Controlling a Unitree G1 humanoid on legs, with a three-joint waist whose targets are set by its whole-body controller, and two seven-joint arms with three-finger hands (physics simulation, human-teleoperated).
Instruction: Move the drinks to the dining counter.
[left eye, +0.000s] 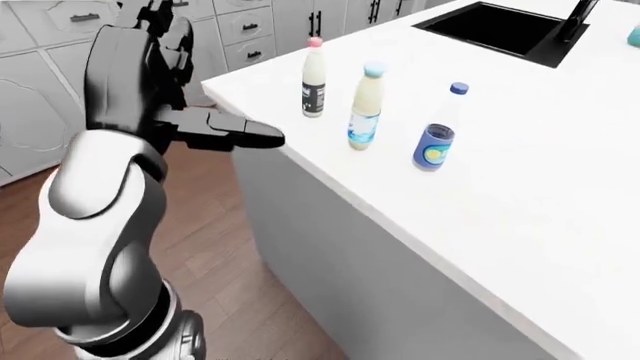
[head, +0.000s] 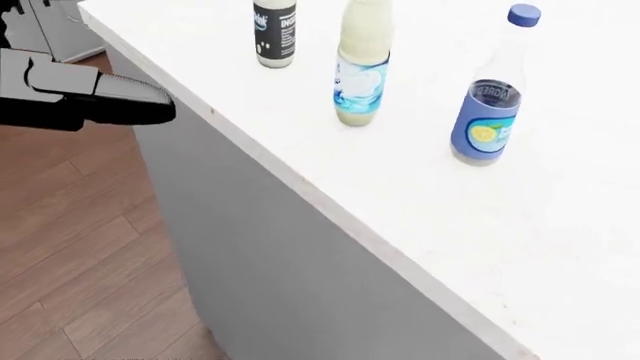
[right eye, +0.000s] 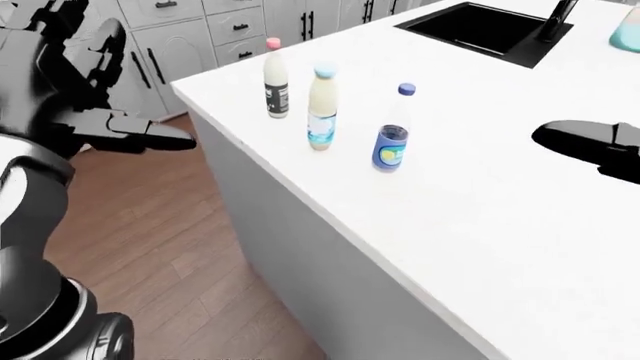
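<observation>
On the white table (left eye: 520, 195) stand three upright drinks — pink-capped bottle (left eye: 314, 88), creamy bottle (left eye: 366, 106), blue-labelled bottle (left eye: 437, 128). Left robot hand (left eye: 232, 132) hovers off the edge, fingers extended, empty; right robot hand's state cannot be told. Likely smooth, tippable — grip mid-body.
</observation>
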